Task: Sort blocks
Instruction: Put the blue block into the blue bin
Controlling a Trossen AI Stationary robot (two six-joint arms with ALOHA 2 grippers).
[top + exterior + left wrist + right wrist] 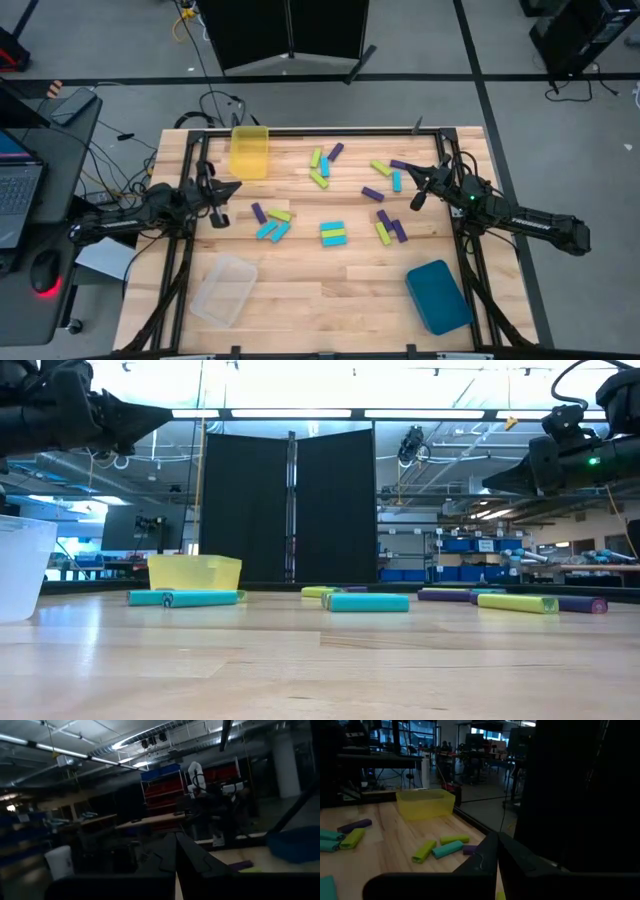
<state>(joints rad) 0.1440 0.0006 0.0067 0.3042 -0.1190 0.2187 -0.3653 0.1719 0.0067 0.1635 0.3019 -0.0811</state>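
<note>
Several blocks in purple, yellow-green and cyan-blue lie flat and scattered across the middle of the wooden table (pixel 300 300): a group at the far middle (pixel 322 166), one at the far right (pixel 386 175), one at the left (pixel 270 222), a stacked-looking set at the centre (pixel 333 233) and one at the right (pixel 389 229). My left gripper (pixel 236 187) hovers shut at the table's left side, pointing toward the blocks. My right gripper (pixel 414 173) hovers shut at the right side, above the far-right blocks. Both stay high above the table in the low view, the left gripper (pixel 150 417) and the right gripper (pixel 492 482).
A yellow bin (pixel 250 150) stands at the far left, a clear bin (pixel 224 288) at the near left and a teal bin (pixel 438 296) at the near right. Bare wood lies between the two near bins. Cables and a laptop desk sit beyond the table's left edge.
</note>
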